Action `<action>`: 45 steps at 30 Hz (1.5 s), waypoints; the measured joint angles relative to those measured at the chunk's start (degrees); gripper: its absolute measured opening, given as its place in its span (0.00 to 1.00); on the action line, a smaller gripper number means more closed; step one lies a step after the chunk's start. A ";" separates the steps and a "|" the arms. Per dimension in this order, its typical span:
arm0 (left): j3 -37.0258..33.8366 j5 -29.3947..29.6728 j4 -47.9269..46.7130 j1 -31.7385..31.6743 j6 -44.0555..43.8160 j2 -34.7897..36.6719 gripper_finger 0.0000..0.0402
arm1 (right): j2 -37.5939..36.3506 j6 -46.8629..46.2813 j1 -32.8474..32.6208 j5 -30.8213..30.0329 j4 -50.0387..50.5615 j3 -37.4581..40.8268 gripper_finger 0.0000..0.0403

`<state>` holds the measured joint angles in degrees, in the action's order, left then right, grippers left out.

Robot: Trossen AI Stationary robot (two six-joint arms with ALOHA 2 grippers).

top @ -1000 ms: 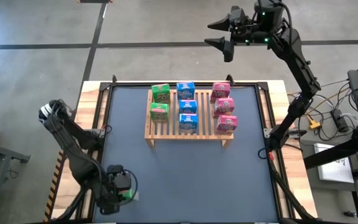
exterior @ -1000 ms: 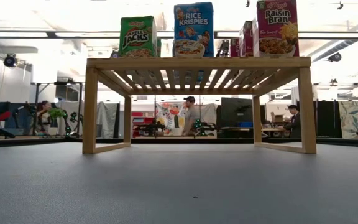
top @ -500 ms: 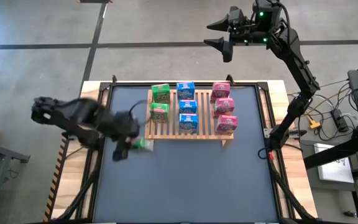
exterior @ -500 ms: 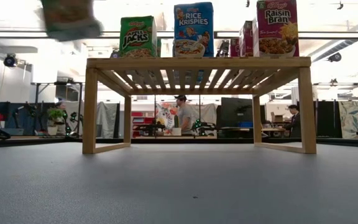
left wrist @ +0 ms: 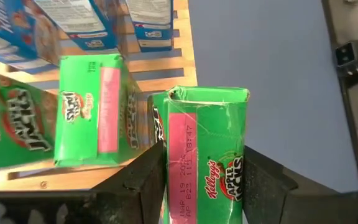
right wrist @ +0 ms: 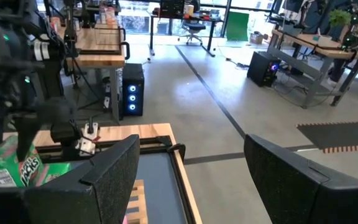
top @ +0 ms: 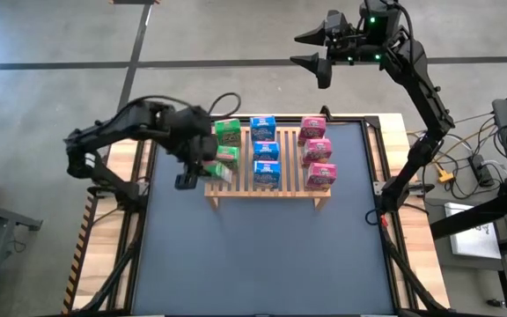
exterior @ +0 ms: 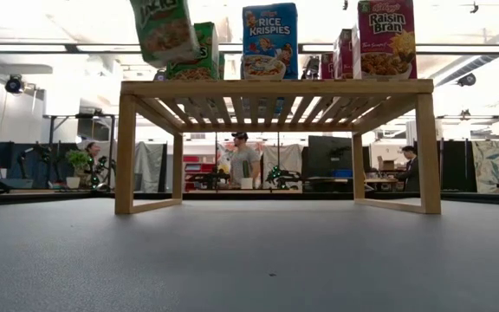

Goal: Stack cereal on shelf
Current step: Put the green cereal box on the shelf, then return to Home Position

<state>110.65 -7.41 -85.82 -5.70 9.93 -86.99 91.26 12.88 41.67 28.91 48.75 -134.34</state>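
Holding a green cereal box [top: 222,169] above the rack's [top: 236,190] front-left corner, your left fingers [top: 202,169] clamp it; your right fingers [top: 312,51] hang apart beyond the bench's [top: 262,255] far edge.

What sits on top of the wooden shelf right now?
On the shelf: two green boxes, three blue boxes and three pink boxes. The left tool holds another green box above its front-left corner.
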 joint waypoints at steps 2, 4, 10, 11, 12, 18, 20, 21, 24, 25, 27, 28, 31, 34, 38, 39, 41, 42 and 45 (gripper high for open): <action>0.39 -2.23 -0.93 -1.23 1.47 -1.37 0.38 | 0.00 0.07 0.00 0.00 0.02 0.00 0.69; 0.27 -3.35 -1.33 -1.33 2.89 -2.38 0.38 | 0.00 0.10 0.00 0.01 0.14 0.00 0.69; 0.14 -5.32 -1.24 -1.27 3.91 -4.76 0.38 | -0.04 0.14 0.00 0.00 0.81 0.00 0.69; 0.26 -5.32 -1.20 -1.32 3.92 -4.98 0.38 | -0.05 0.14 0.00 0.00 0.81 0.00 0.69; 0.40 -5.34 -1.09 -1.37 3.98 -5.21 0.38 | -0.07 0.16 0.00 0.01 0.81 0.00 0.69; 0.99 -5.32 -0.86 -1.44 3.68 -7.04 0.38 | -0.09 0.46 0.00 0.01 0.79 0.00 0.69; 0.99 -5.32 -0.89 -1.51 3.31 -7.47 0.38 | -0.09 0.49 0.00 0.00 0.79 0.00 0.69; 0.99 -5.32 -0.87 -1.55 2.91 -7.63 0.38 | -0.09 0.52 0.00 0.00 0.79 0.00 0.69; 0.99 -5.25 -0.86 -1.57 1.77 -8.10 0.38 | -0.09 0.60 0.00 0.00 0.81 0.00 0.69; 0.99 -5.21 -0.82 -1.63 1.12 -8.13 0.38 | -0.09 0.60 0.00 -0.01 0.81 0.00 0.69; 0.99 -5.02 -0.60 -1.72 0.11 -8.13 0.39 | -0.09 0.62 0.00 0.01 0.89 0.00 0.69; 0.99 -4.53 -0.39 -1.72 -0.16 -8.12 0.40 | -0.09 0.62 0.00 -0.01 0.98 0.00 0.69; 1.09 -3.03 -0.20 -1.72 -0.93 -8.12 0.44 | -0.09 0.62 0.00 0.01 1.15 0.00 0.69; 1.70 -3.01 -0.16 -1.81 -1.20 -8.12 0.50 | -0.09 0.66 0.00 0.00 1.57 0.00 0.69; 3.07 -3.02 -0.15 -1.81 -1.64 -8.12 0.57 | -0.09 0.67 0.00 -0.01 1.70 0.00 0.69; 3.47 -3.02 -0.19 -1.81 -1.64 -8.12 0.58 | -0.09 0.70 0.00 0.01 1.70 0.00 0.69; 4.46 -3.02 -0.41 -1.82 -1.75 -8.09 0.60 | -0.09 0.87 0.00 -0.01 1.70 0.00 0.69; 5.00 -3.02 -0.83 -1.82 -2.09 -8.09 0.61 | -0.09 0.89 0.00 -0.01 1.70 0.00 0.69; 7.18 -2.90 -2.54 -1.81 -3.49 -8.07 0.63 | -0.09 1.29 0.00 0.00 1.77 0.00 0.69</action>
<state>117.83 -10.31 -88.36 -7.51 6.44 -95.07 91.18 14.17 41.67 28.91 50.52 -134.34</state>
